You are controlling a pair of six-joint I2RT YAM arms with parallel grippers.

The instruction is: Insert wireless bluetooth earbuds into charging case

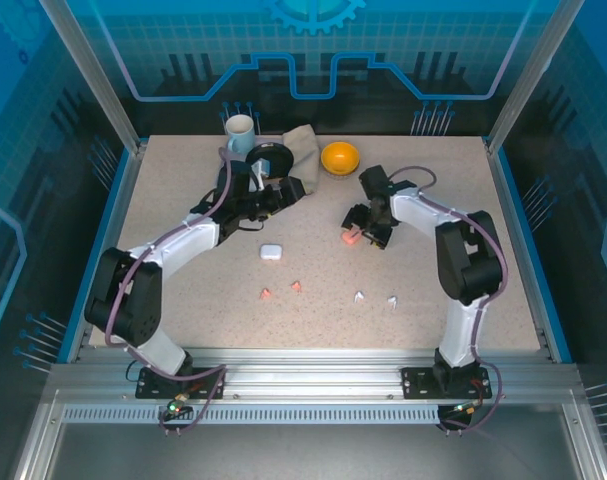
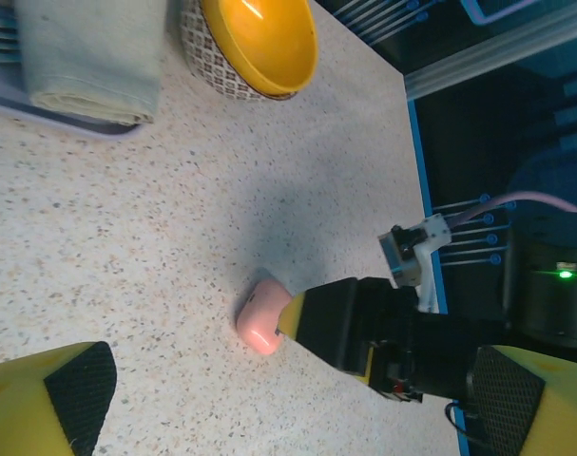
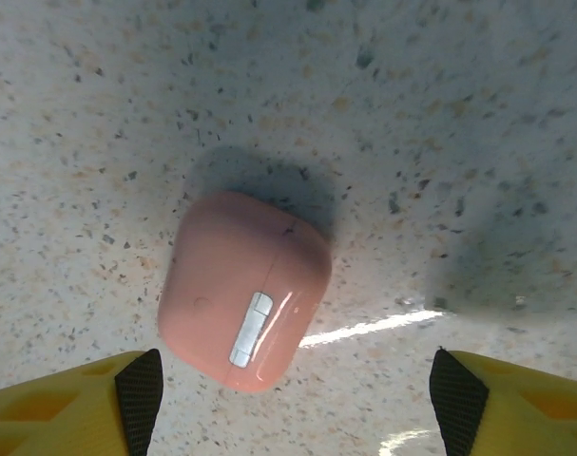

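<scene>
Speckled stone-look tabletop (image 1: 207, 266): all task items are laid on it.

Key relation: the R pincer (image 3: 302, 408) is held right over the salmon-pink rounded plastic charging case (image 3: 242, 290). Its jaws are spread wide and nothing is pinched. The case is seen just ahead of the gap, off-centre, nearer the yellow finger (image 3: 88, 399) at left of the wrist view. Its long axis is skewed to the line betw. the pads. A small sideways shift and wrist turn are prob. needed before any close. This case is far nearer the R arm.

The L pincer (image 1: 288, 190) is also spread, w/ nothing in it. It is placed toward the back, near the white rounded plastic charging case (image 1: 272, 252) but apart from it.

Containers:
- Both cases are lying lid-shut, so contents can't be told.
- Nothing is seen in the visible part of the yellow ceramic bowl (image 2: 259, 43).
- The pale mug (image 1: 240, 130) is beside a folded beige cloth (image 1: 301, 145); its inside can't be made out.

Earbuds, all loose on the table toward the near edge and well apart from the pink case:
- Two salmon-pink plastic earbuds (image 1: 266, 293) are found just below the white case.
- Two white plastic earbuds (image 1: 359, 296) are found to their right.

None has been inserted yet.
</scene>
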